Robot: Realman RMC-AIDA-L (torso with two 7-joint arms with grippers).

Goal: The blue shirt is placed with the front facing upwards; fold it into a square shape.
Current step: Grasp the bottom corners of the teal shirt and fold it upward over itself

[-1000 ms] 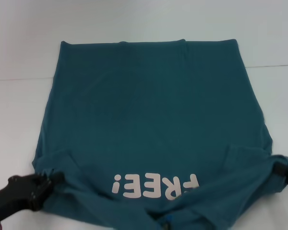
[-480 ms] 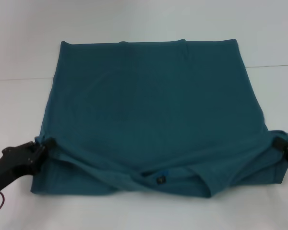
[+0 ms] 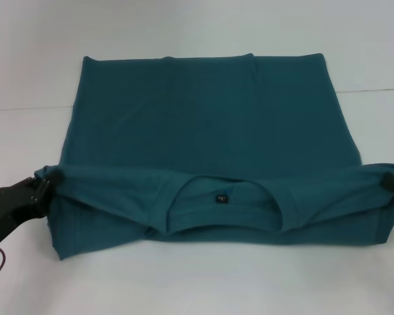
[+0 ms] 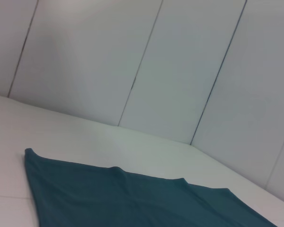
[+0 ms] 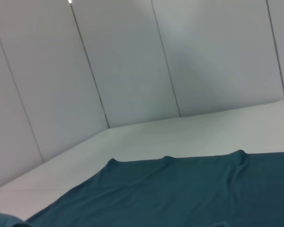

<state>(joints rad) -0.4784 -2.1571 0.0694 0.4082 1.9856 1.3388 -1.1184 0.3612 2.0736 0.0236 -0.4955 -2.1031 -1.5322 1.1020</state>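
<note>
- On the white table (image 3: 184,289): the blue shirt (image 3: 210,125) lies spread flat, far hem edge toward the wall panels (image 4: 180,71), near part doubled over onto itself.
- Folded-over band runs side to side across the near portion; the round neckline (image 3: 223,207) faces up in the middle of it, with the small dark label (image 3: 220,198) visible inside the collar.
- No chest print visible in the head view.
- Left gripper (image 3: 44,182) at the left end of the folded band, fingers clamped on the shirt's edge; dark arm trails toward the near-left corner.
- Right gripper (image 3: 393,180) at the right end of the band, mostly cut off by the frame edge; it pinches the fabric corner there.
- Band stretched fairly taut between the two grippers, a few creases near the collar.
- Left wrist view: only the shirt's far flat area and the table, with the wall behind.
- Right wrist view: same, from the opposite side.
</note>
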